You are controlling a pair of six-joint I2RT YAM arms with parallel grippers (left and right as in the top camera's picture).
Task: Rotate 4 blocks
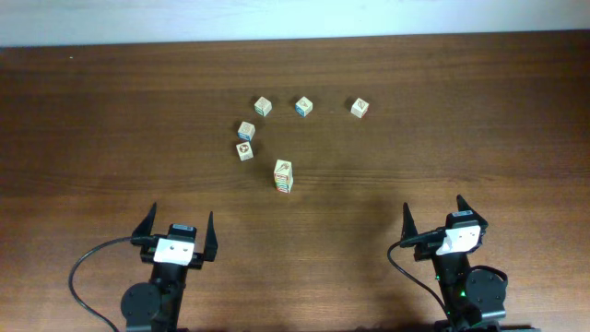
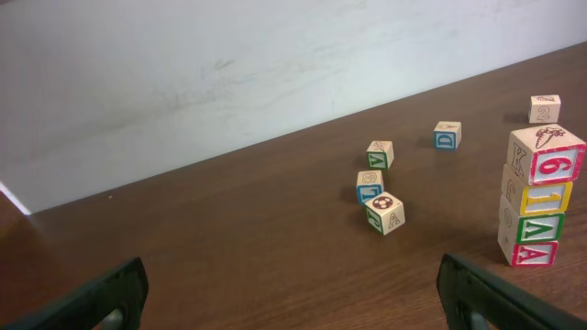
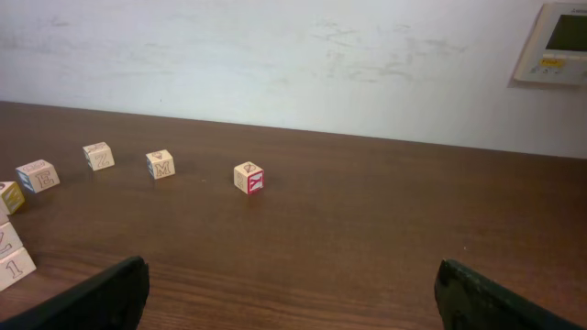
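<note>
my left gripper (image 1: 182,214) and my right gripper (image 1: 433,205) sit nearest, at the table's (image 1: 479,111) six o'clock edge, both with fingers spread wide and grasping nothing. ahead, at two o'clock from my left gripper, the stack of four blocks (image 1: 283,175) stands upright, touched by neither. beyond it, five loose blocks (image 1: 304,106) curve from ten o'clock round to two.

Tall stack (image 1: 283,175) centre; loose blocks (image 1: 245,140) behind; sides open.
</note>
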